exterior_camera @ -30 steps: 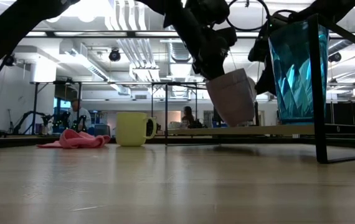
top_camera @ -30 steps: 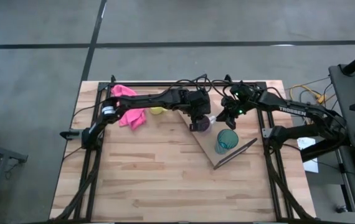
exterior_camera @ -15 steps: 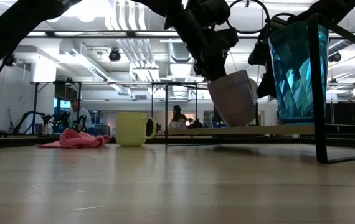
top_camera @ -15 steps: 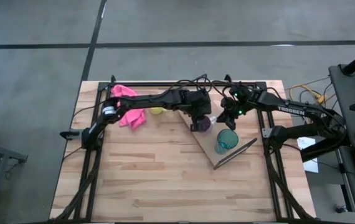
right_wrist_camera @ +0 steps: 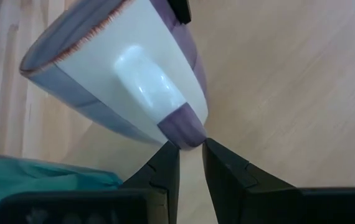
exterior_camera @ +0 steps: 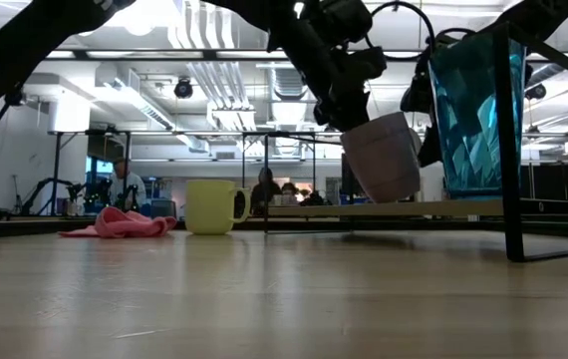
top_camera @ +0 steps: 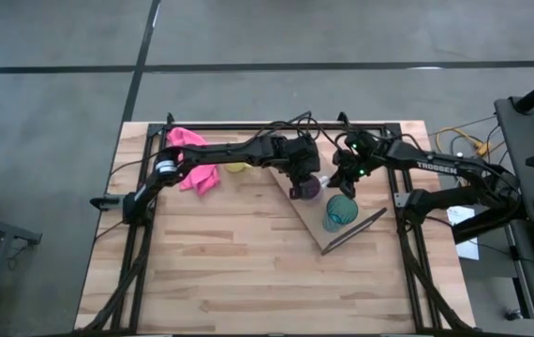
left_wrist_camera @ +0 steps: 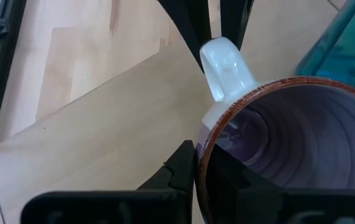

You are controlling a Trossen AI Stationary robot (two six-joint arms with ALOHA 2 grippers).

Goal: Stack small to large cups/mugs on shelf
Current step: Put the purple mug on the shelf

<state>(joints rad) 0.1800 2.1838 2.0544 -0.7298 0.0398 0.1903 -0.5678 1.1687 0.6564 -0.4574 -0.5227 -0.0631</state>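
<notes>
While my left gripper (top_camera: 297,190) has its fingers clamped on the rim of the purple mug (exterior_camera: 382,156), the mug hangs tilted just above the shelf (top_camera: 304,215), not down yet. The teal cup (top_camera: 339,212) stands on the shelf at about 4 o'clock from the mug, and the yellow mug (exterior_camera: 209,206) sits on the desk (top_camera: 229,271) beside the pink cloth (top_camera: 197,167). My right gripper (right_wrist_camera: 190,155) is at the mug's handle, fingers nearly together with a slim gap; can't tell if they touch it. I'd say we're mid-placement. Next I need to level the mug, lower it and let go.
</notes>
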